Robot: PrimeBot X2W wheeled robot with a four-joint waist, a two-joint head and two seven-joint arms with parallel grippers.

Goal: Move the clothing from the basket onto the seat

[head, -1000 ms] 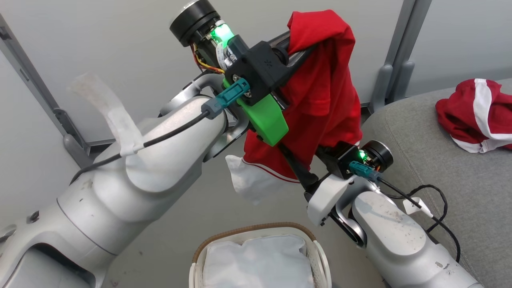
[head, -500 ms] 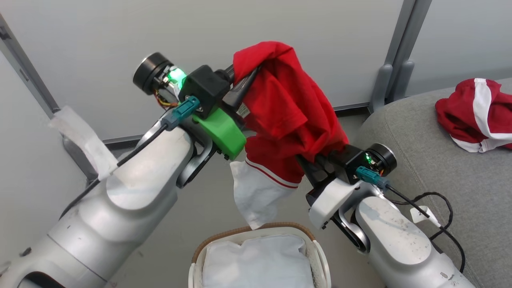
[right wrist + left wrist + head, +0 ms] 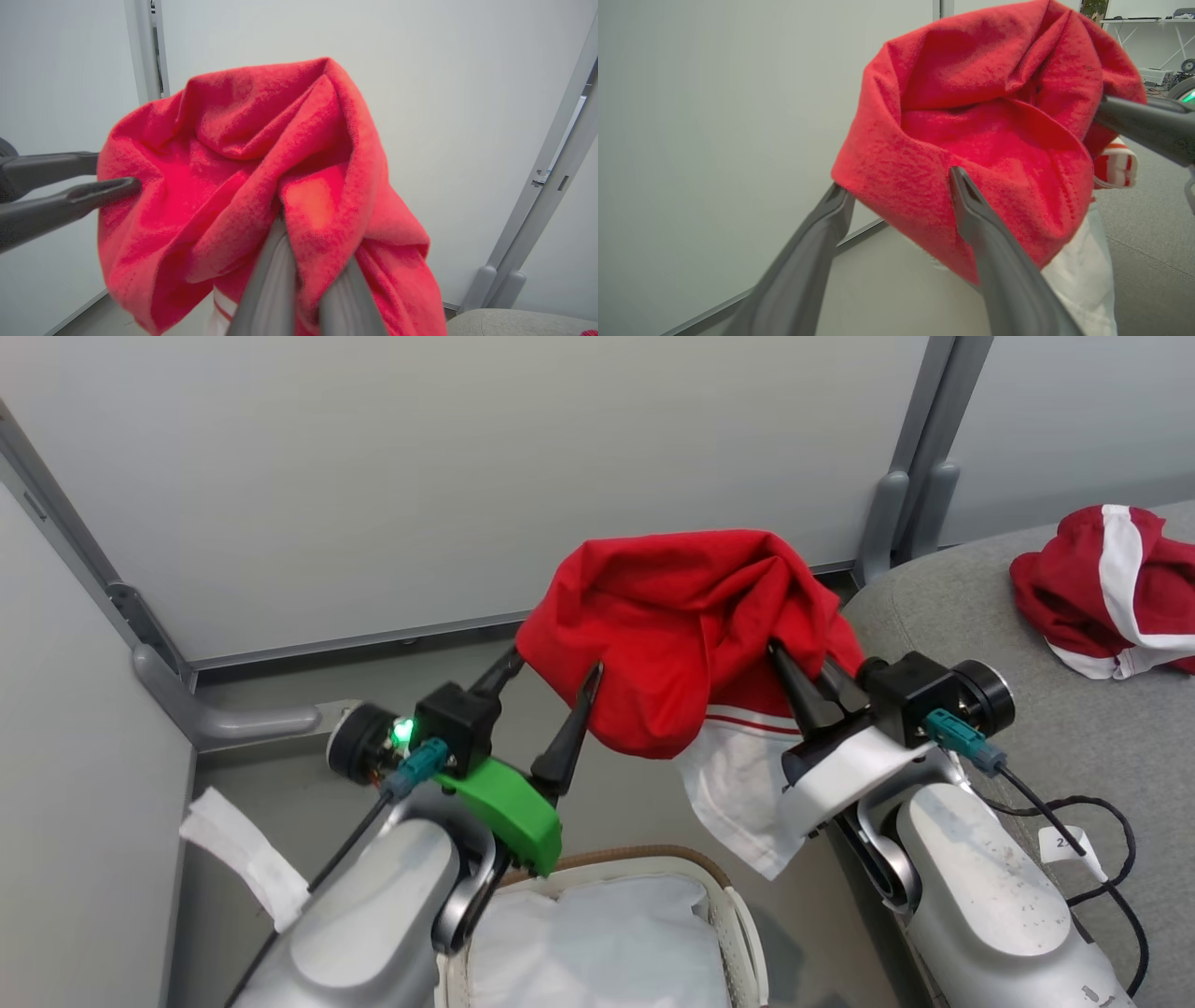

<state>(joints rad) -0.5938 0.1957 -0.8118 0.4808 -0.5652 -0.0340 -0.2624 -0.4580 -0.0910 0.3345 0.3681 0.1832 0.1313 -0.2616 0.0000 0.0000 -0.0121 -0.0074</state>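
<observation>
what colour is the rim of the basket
The rim of the basket is woven brown; the head view shows it best.

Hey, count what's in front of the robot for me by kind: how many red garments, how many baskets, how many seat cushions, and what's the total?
Red garments: 2 (held garment, resting garment)
Baskets: 1 (basket)
Seat cushions: 1 (seat cushion)
Total: 4

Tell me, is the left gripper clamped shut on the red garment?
No, the left gripper has its fingers wide apart at the edge of the red garment; the right gripper pinches it.
</observation>
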